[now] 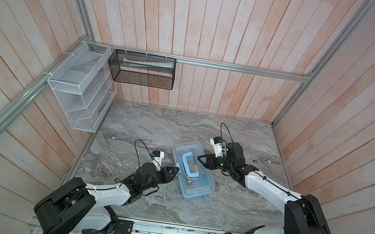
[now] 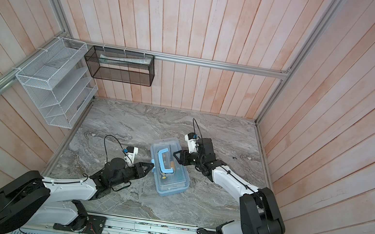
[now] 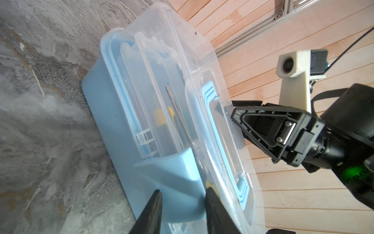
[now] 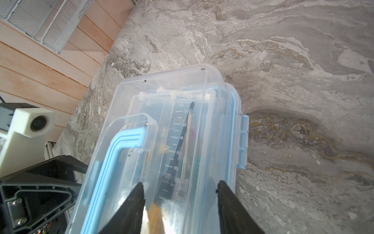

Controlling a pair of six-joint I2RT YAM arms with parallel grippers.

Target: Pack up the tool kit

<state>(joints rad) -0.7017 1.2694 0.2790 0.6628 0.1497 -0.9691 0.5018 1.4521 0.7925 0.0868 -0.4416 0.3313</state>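
The tool kit [image 1: 193, 172] lies mid-counter [image 1: 154, 127] with its lid [image 4: 172, 85] down, so I judge latching is in hand: the left hand [image 3: 183, 192] pinches the light-blue latch [image 3: 172, 168], the right hand [image 4: 180, 188], half open and empty, sits over the lid, and next the latch needs snapping down.

Tools [image 4: 187, 141] inside tool kit [image 4: 214, 85] blurred, indistinct.

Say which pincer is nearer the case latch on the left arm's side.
Left. The left pincer grips that latch; the right pincer sits over the lid toward its opposite side.
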